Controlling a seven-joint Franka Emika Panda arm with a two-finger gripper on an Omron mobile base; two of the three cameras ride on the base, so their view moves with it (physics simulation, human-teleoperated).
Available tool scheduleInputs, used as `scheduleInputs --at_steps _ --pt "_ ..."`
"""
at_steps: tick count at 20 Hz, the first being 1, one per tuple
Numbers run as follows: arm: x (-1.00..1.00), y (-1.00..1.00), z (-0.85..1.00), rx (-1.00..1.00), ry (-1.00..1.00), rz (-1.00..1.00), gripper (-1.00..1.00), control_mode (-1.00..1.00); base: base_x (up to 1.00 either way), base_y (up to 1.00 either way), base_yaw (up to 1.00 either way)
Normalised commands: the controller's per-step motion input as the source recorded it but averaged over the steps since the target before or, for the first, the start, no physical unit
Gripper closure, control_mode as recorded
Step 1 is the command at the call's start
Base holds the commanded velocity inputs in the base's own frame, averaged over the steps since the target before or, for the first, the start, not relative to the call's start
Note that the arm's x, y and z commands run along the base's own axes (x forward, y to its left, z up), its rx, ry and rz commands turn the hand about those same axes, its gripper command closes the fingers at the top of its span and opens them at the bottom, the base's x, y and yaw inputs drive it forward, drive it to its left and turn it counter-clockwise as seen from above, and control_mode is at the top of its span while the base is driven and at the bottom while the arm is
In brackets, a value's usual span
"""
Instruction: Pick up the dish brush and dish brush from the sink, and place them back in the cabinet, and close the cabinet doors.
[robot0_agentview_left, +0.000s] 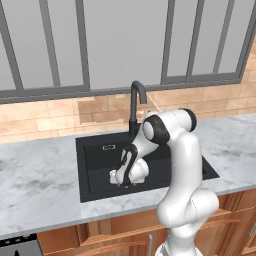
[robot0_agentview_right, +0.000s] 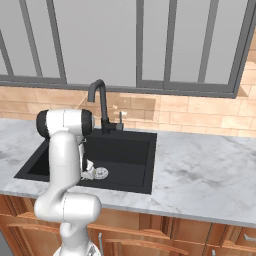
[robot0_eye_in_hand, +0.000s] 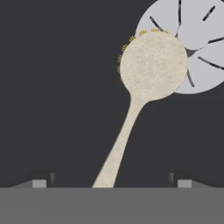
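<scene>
My pincer (robot0_eye_in_hand: 111, 179) hangs low inside the sink (robot0_agentview_left: 95, 150), jaws spread wide and holding nothing. In the hand view my two tips stand well apart at the bottom, and the brush (robot0_eye_in_hand: 144, 87) lies on the dark basin floor between them: the handle end runs down into the gap, a little to the left of midway, and the shaft climbs away from me, leaning right, to the round tan head. So the brush's long axis runs nearly straight out ahead of the pincer, across the line on which my jaws close. I judge that closing on the handle near its lower end would catch it across its narrow width, once I have come down the rest of the way; how much height is left I cannot tell.

The head lies partly over the drain (robot0_eye_in_hand: 197, 48), a pale round grate with dark slots, so the far end may sit a touch higher than the handle.

From the right base view the drain (robot0_agentview_right: 101, 173) shows just beside my wrist on the basin floor. The faucet (robot0_agentview_right: 100, 100) rises behind. I see no second brush from here. The countertop (robot0_agentview_right: 200, 170) around the sink is grey marble.
</scene>
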Motion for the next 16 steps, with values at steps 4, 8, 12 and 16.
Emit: scheduleInputs --at_steps 4,8,12,16 --pt "0.00 0.00 -0.08 0.00 0.00 0.00 -1.00 -1.00 0.00 0.00 0.00" --pt "0.00 0.00 -0.09 0.00 0.00 0.00 -1.00 -1.00 0.00 0.00 0.00" --pt "0.00 0.00 -0.08 0.00 0.00 0.00 -1.00 -1.00 0.00 0.00 0.00" --pt "0.00 0.00 -0.06 0.00 0.00 0.00 -1.00 -1.00 0.00 0.00 0.00"
